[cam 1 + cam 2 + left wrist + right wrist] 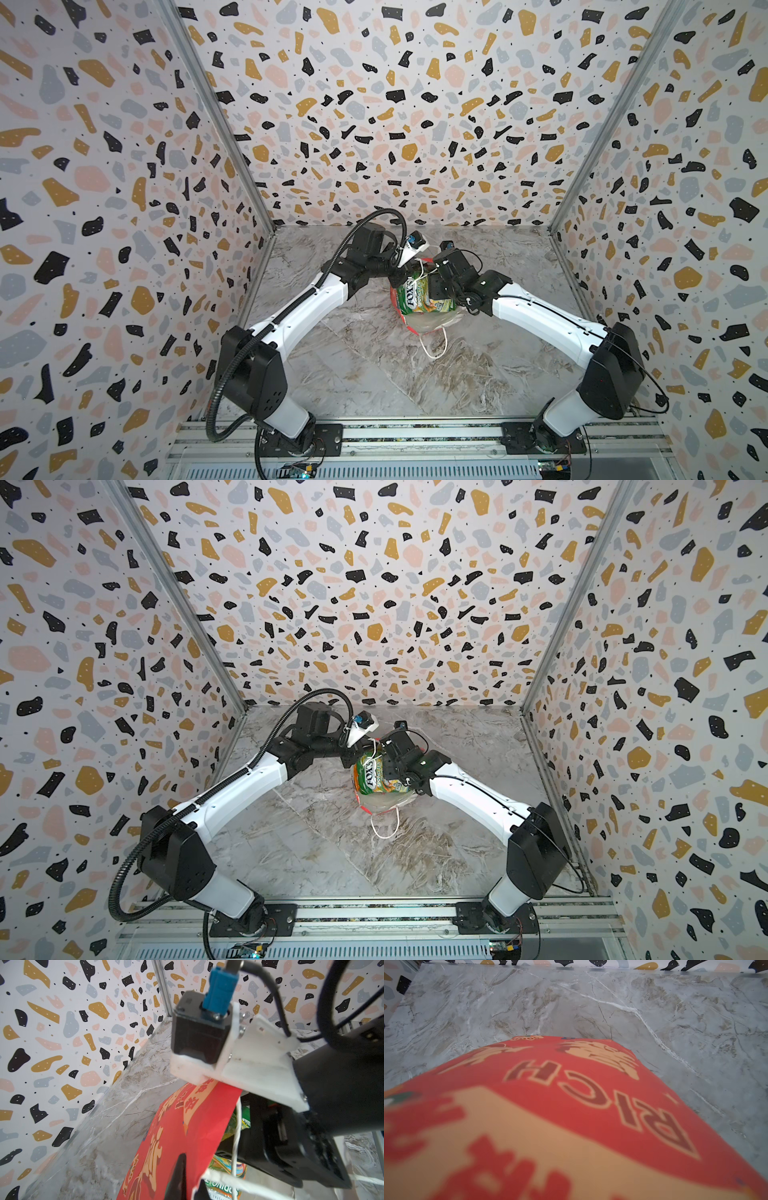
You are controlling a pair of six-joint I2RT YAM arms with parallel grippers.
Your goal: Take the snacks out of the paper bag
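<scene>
L gripper [400,275] is clamped tight on the paper bag [412,329]. In the L wrist view one black finger [180,1172] lies on the red outer wall. The other sits just inside the rim, w/ the paper pinched between them. From those fingers the bag's red face w/ gold characters runs away toward the table [365,374].

Green FOX'S pkt [415,297] is right beside the L fingers, on the inner side of the wall they pinch. It sits in the bag's mouth, printed face up toward the overhead cam in both top views. A strip of it also shows past the rim in the L wrist view, just beyond the inner finger.

R gripper [439,291] is on the opp. side of the pkt from the L fingers, its black body lying over the pkt's edge inside the mouth. Its fingertips are hidden (the R wrist view shows only the bag's outer face marked "RICH" and bare table). They're part open, but I can't tell if they're gripping anything.

One white cord handle [434,347] droops off the near rim onto the table, well apart from both sets of fingers. A second cord [236,1126] runs close past the L fingers, between them and the R gripper's body.
</scene>
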